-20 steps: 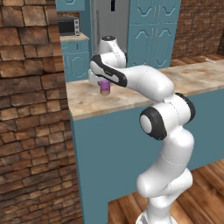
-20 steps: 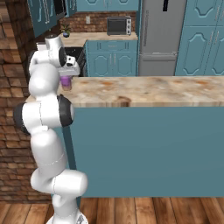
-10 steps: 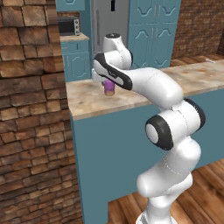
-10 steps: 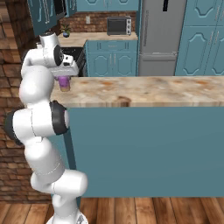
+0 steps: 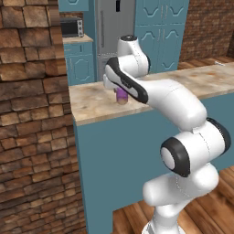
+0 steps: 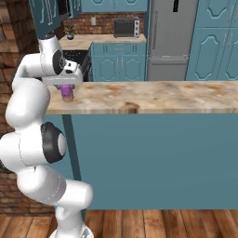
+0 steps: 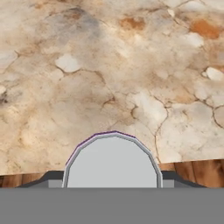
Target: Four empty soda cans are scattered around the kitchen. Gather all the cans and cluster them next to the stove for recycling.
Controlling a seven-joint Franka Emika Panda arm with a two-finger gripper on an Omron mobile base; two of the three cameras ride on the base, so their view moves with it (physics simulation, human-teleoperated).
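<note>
Left of the bench point(image 5: 96, 106): a rough brick wall point(image 5: 32, 114), reaching down past the bench's teal front. Behind that wall and beyond the bench, a black-fronted microwave point(image 5: 71, 27) on a far counter; no brand or lettering readable on it.

Above the bench, close to its brick-wall end and near the front edge: a purple soda can point(image 5: 121, 96), upright, bottom clear of the marbled stone top. No label or writing legible on the can; just a plain purple side and, from the hand view, a grey lid with a thin purple rim point(image 7: 113, 160). Directly above the can: gripper point(image 6: 68, 83), pointing straight down, fingers reaching down beside the can's upper part on either side. Clamped on the can, though the finger contact itself is hidden by the hand.

Beyond the bench, behind the can: stove point(image 6: 76, 56), dark top just visible past the hand in the right base view, well apart from the can. Further right past the bench: a tall steel fridge point(image 6: 170, 39), no writing visible, then teal cabinet doors point(image 6: 216, 39). Below the bench's front: wooden floor point(image 6: 186, 223).
</note>
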